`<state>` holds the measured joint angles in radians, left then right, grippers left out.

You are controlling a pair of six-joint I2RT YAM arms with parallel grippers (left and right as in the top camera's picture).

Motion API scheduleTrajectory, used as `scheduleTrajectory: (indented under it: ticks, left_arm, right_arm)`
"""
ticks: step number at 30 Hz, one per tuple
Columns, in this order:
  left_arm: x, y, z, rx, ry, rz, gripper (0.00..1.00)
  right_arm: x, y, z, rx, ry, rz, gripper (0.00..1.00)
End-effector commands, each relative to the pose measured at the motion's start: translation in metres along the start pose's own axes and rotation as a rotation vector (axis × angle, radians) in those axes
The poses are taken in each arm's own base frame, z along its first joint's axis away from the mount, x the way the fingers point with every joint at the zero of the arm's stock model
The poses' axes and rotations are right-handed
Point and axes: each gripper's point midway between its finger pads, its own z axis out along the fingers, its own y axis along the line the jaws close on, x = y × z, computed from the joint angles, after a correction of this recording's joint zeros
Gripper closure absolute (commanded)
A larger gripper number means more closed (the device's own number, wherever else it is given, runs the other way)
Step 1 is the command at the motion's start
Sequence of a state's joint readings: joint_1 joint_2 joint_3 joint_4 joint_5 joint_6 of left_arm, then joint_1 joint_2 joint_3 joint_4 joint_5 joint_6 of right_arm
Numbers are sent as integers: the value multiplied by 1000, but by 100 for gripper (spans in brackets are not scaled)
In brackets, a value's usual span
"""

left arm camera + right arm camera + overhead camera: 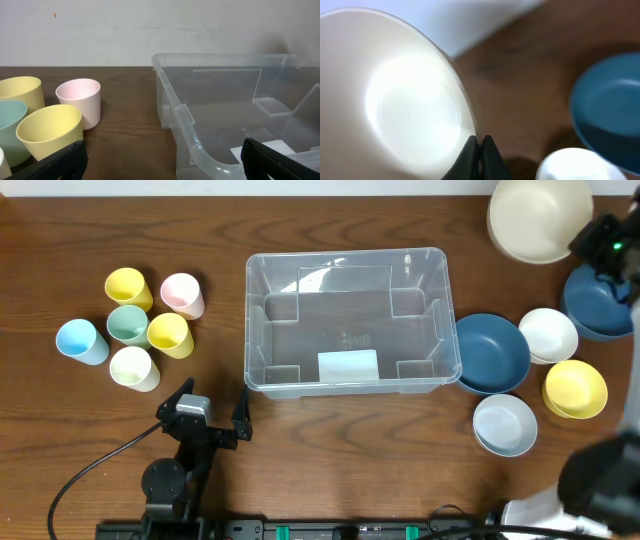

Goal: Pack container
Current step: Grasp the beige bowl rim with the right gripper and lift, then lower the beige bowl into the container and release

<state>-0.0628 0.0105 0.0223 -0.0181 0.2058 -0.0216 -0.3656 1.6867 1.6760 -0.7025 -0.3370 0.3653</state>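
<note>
Right wrist view: right gripper [481, 150] has its two dark fingers pressed together on the thin rim of a large cream round bowl [405, 105], pinching its edge, with the bowl's hollow filling the left of the view. Seen from overhead, the right arm reaches to the far right corner of the brown wooden table [400, 470], and the bowl runs partly out of frame there. Whether the bowl touches the table – cannot tell.

Left gripper [207, 412] sits low at the near edge, left of centre, fingers spread wide and holding nothing. It points toward the far side, with the near left corner of the container just ahead of its right finger.

The clear plastic rectangular container [345, 255] stands upright mid-table, mouth up, with only a pale label [348, 365] on its base near the front wall.

Left of the container, apart from it, is a cluster of six small cups:
- yellow cup [127, 286]
- pink cup [183, 294]
- green cup [127, 323]
- second yellow cup [169, 334]
- light blue cup [81, 341]
- cream cup [134, 367]

Right side: a dark blue bowl [490, 352] is touching or just beside the container's right wall. A white bowl [548, 335], a yellow bowl [575, 388] and a pale blue bowl [505, 424] are packed close around it. A second dark blue bowl [595, 305] lies partly under the right arm.

Open wood runs along the whole near side – between the left gripper and the pale blue bowl.
</note>
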Motion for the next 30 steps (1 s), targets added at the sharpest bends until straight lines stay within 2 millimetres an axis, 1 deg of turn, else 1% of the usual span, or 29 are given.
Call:
scheduleTrajectory:
  ticks: [1, 4, 5, 7, 9, 13, 15, 18, 20, 24, 30]
  left_arm:
    - [16, -1, 1, 12, 46, 7, 2]
    - [16, -1, 1, 12, 46, 7, 2]
    - [16, -1, 1, 12, 46, 7, 2]
    - [16, -1, 1, 12, 46, 7, 2]
    - [16, -1, 1, 12, 46, 7, 2]
    - [16, -1, 1, 12, 46, 7, 2]
    - [16, -1, 1, 12, 46, 7, 2]
    - [16, -1, 1, 12, 46, 7, 2]
    - [16, -1, 1, 12, 46, 7, 2]
    - [16, -1, 1, 12, 46, 7, 2]
    - [16, -1, 1, 12, 46, 7, 2]
  right_arm:
    - [9, 68, -41, -208, 14, -80, 99]
    - [34, 105, -56, -268, 59, -139, 99]
    - [44, 118, -57, -289, 80, -169, 98]
    - [64, 137, -56, -302, 120, -214, 98]
    - [85, 148, -49, -263, 156, -255, 98]
    - [118, 162, -35, -169, 197, -337, 99]
    - [132, 167, -28, -138, 214, -371, 99]
    - [151, 170, -16, -85, 244, -416, 99]
    - [162, 165, -7, -31, 266, -427, 98]
    - [181, 147, 16, 103, 312, -444, 98]
    - [209, 125, 52, 196, 407, -451, 99]
